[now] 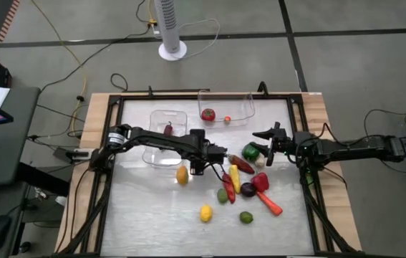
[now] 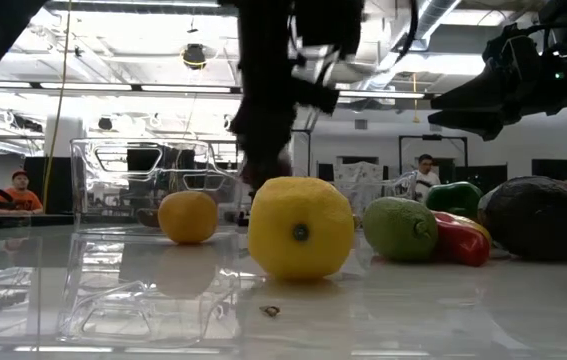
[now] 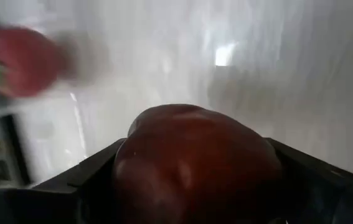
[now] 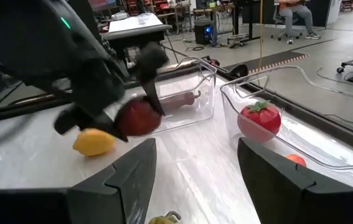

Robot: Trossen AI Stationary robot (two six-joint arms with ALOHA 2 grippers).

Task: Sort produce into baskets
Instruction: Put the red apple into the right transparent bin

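- Left gripper (image 4: 129, 118) sits mid-table with its two fingers closed around a dark red round fruit (image 3: 195, 165); the left wrist view shows the fruit filling the gap between the fingers, and the right wrist view shows it held above the tabletop.
- Just beside that gripper, on its outer side, an orange-yellow fruit (image 1: 182, 175) lies on the table (image 1: 152, 215).
- Behind the left gripper stands one clear basket (image 1: 165, 136) holding a dark long piece (image 4: 179, 99).
- The second clear basket (image 1: 225, 107), toward the far edge of the table, holds a red tomato (image 1: 208, 114) and a small orange piece (image 1: 227, 119).
- Right gripper (image 1: 266, 143) hangs to the right of the left one, fingers parted and gripping nothing.
- Near the right gripper lies a green pepper (image 1: 251, 152).
- A cluster of produce lies between and in front of the two grippers: a yellow pepper (image 1: 235, 179), a dark purple piece (image 1: 248, 189), a red pepper (image 1: 261, 182) and a carrot (image 1: 269, 203).
- A yellow lemon (image 1: 205, 213) and a green lime (image 1: 246, 217) sit nearer the front edge, apart from both grippers.
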